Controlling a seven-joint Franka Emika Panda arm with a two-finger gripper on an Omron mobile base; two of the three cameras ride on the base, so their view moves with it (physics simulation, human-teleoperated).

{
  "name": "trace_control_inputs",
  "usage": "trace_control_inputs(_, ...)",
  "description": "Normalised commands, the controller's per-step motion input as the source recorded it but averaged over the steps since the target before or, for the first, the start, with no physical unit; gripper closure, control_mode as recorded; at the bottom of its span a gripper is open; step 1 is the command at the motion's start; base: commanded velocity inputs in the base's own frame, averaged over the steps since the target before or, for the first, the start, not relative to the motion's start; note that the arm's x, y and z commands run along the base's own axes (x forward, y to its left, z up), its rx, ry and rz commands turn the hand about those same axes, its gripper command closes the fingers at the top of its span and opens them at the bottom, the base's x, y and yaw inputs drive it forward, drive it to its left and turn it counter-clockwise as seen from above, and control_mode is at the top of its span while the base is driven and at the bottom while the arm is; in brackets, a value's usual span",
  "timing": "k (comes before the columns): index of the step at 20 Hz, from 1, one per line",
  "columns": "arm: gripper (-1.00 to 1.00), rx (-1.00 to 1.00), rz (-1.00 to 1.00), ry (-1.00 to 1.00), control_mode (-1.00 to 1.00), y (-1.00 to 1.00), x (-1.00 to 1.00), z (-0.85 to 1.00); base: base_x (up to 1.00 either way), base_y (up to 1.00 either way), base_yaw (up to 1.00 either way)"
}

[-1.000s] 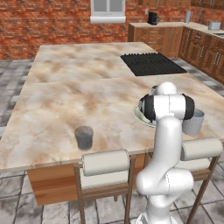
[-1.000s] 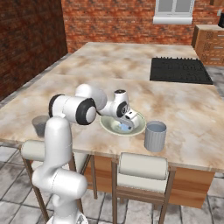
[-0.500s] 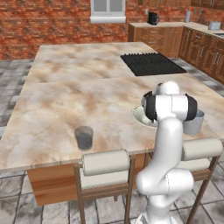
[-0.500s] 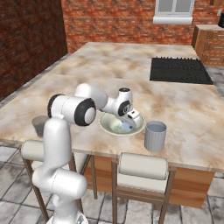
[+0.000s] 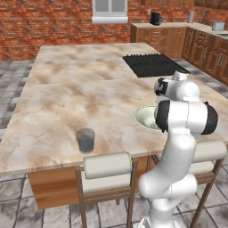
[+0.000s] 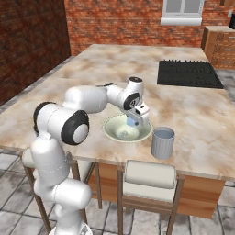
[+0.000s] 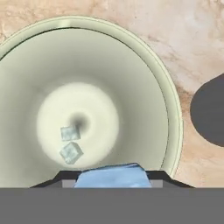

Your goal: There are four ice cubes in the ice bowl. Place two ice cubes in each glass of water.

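My gripper (image 6: 134, 120) hangs just above the ice bowl (image 6: 110, 131), shut on a pale blue ice cube (image 6: 132, 123). In the hand view that cube (image 7: 111, 175) sits between the fingertips at the bottom, and two more ice cubes (image 7: 70, 142) lie at the bottom of the bowl (image 7: 170, 109). One glass of water (image 6: 163, 142) stands just right of the bowl, near the counter's front edge. The other glass (image 5: 85, 140) stands far to the left on the counter, well away from the bowl (image 5: 143, 116).
A black cooktop (image 5: 151, 64) is set into the marble counter behind the bowl. Two stools (image 5: 107, 165) are tucked under the front edge. A dark rounded shape (image 7: 210, 113) sits beside the bowl's rim in the hand view.
The hand has risen a little over the bowl and drifted slightly toward the right-hand glass, with the ice cube still in its fingers.
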Motion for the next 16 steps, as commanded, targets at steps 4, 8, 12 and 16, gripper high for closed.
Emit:
trace_control_inputs(4, 1.0, 0.0, -0.01, 0.0, -1.0, 0.49, -0.95, 0.93, 0.0, 0.0, 0.0)
trace_control_inputs(8, 1.0, 0.0, -0.05, 0.07, -1.0, 0.89, -0.9, 0.64, 0.0, 0.0, 0.0)
trace_control_inputs(12, 1.0, -0.02, -0.02, 0.06, -1.0, 0.99, -0.92, 0.34, 0.0, 0.0, 0.0)
trace_control_inputs(16, 1.0, -0.05, 0.11, 0.0, -1.0, 0.78, -1.0, 0.14, 0.0, 0.0, 0.0)
